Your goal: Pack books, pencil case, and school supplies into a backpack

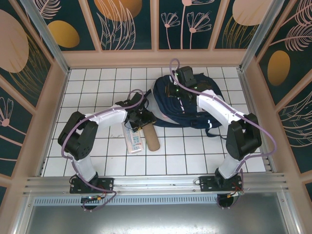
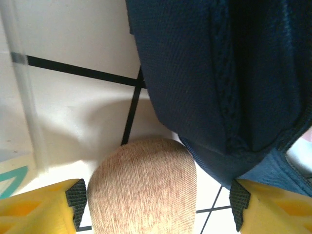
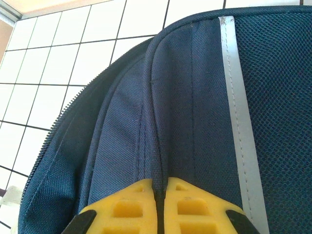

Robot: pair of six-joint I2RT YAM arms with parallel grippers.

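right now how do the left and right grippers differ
The left gripper is open; the right gripper is shut. The left gripper has the tan pencil case lying unclamped inside it; the right gripper pinches a fold of the backpack. Both have yellow fingers.

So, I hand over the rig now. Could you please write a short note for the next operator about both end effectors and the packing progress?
Left end effector: open, straddling the beige woven roll, likely the pencil case. The roll lies on the table beside the backpack and is not gripped yet.
Right end effector: shut, pinching a fabric fold of the backpack near its zipper.
Clear packet: on the table beside the roll.
Done: cannot tell what is already inside the backpack.
Left: grasp the roll and pack it, then pack the packet.
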